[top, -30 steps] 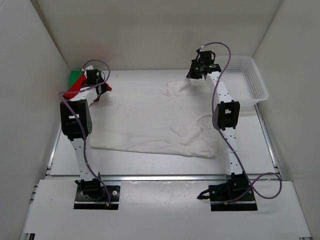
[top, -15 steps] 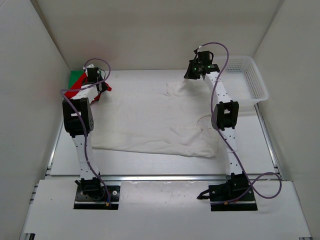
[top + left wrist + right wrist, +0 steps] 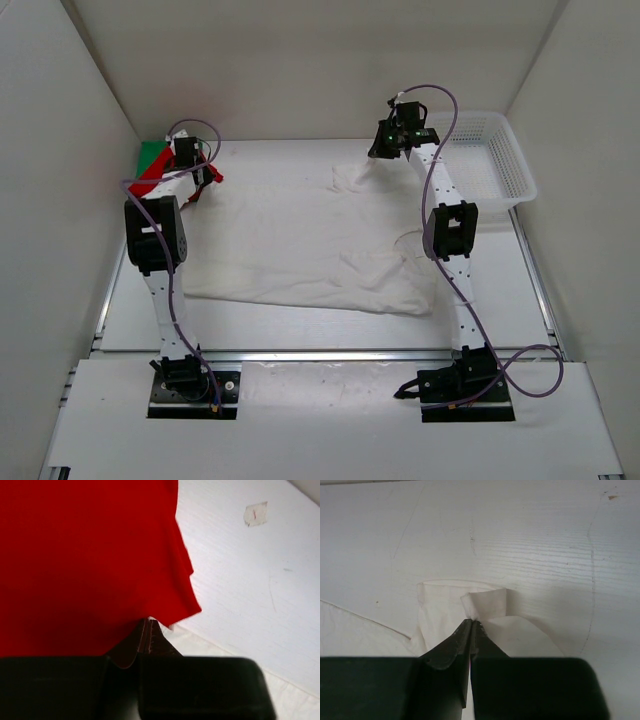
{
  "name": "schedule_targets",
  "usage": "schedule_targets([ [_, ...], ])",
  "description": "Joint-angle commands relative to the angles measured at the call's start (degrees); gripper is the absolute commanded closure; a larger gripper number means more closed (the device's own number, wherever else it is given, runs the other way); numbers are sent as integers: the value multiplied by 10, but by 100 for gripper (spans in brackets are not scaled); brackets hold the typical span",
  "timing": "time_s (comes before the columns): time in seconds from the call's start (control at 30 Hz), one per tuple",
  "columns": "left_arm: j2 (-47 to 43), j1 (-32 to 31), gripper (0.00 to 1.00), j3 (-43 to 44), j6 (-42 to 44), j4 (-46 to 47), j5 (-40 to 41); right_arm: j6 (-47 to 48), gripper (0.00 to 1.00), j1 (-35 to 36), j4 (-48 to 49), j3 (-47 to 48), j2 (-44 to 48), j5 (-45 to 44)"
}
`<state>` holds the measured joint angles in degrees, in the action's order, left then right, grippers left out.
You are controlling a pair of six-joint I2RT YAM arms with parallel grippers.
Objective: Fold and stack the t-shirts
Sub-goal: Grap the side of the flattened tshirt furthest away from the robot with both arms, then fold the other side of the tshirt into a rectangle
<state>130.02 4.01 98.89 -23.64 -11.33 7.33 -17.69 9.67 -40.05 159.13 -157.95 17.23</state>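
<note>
Body condition, both arms.
My left arm (image 3: pixel 158 300) and right arm (image 3: pixel 460 300) show white link tubes, black joint housings and black base plates (image 3: pixel 228 388); a purple cable (image 3: pixel 432 86) loops along each; my fingers (image 3: pixel 445 652) are dark and tapered.

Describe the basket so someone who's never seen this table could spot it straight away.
Look to the far right corner of the table, by the right wall. There sits a white plastic basket, rectangular with mesh sides. Unlike the off-white t-shirt spread flat beside it, it is rigid, holed all over, and stands up from the tabletop.
</note>
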Motion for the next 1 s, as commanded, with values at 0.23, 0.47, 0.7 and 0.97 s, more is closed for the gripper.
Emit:
schedule_targets([
  [0.23,-153,4,100,-138,-41,83,-55,50,100,12,-128,25,60,-7],
  [0.47,-216,27,100,-208,-68,106,-90,74,100,23,-208,22,120,-56],
  [0.7,-247,51,100,-254,-84,133,-123,101,100,61,-210,-148,253,-134],
  [0.97,-273,56,100,-282,-81,143,-135,97,100,50,53,-600,508,-116],
])
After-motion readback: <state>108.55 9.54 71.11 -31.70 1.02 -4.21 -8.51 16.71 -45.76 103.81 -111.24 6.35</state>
